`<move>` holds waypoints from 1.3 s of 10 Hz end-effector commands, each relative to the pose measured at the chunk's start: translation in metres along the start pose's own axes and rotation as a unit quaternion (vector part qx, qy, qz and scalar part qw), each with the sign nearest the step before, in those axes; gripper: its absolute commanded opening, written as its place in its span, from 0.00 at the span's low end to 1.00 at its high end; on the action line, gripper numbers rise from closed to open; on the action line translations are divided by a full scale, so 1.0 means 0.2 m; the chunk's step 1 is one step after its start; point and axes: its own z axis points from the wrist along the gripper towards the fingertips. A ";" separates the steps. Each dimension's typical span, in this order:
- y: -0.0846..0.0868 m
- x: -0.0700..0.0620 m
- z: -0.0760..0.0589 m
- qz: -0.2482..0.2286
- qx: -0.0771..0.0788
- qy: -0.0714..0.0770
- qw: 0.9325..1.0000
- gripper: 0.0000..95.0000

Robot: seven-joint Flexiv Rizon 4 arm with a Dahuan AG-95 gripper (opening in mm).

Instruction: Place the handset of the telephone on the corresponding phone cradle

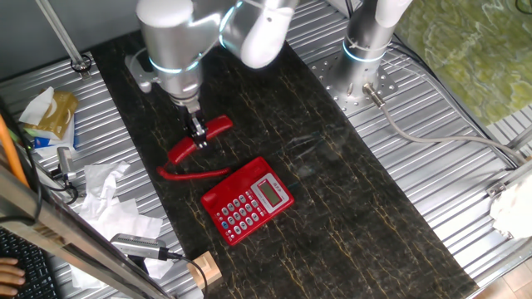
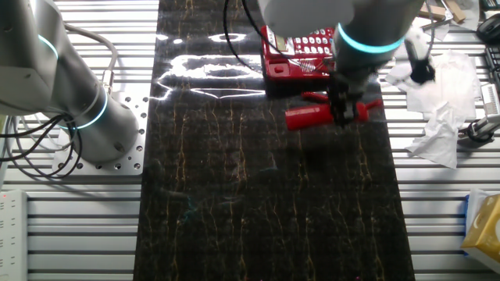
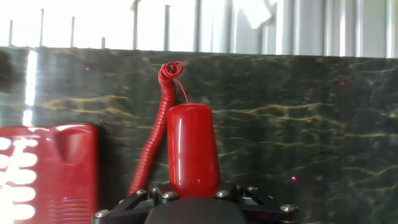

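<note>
While the handset [image 1: 199, 138] hangs slantwise above the dark marble-patterned counter [image 1: 349, 208], the gripper [image 1: 197, 133] stands straight over its middle with its fingers clamped on the red bar, one end sticking out to each side. Just beside it, toward the front edge, sits the telephone [image 1: 248, 200], keypad and pale display up, and a thin red cord [image 1: 193, 173] runs between the two.

From the other fixed view the handset [image 2: 328, 114] appears next to the telephone [image 2: 298, 53], whose long phone cradle [image 2: 297, 70] faces it, bare. That view shows the display beside the keypad.

Only the hand view shows the cord [image 3: 157, 134] as a tight coil, curling along the left of the handset [image 3: 191, 149], with the telephone [image 3: 53, 171] farther left.

One handset, one telephone, one cord, one gripper.
</note>
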 end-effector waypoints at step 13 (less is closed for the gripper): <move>0.26 -0.03 -0.06 0.042 -0.004 -0.010 0.999 0.00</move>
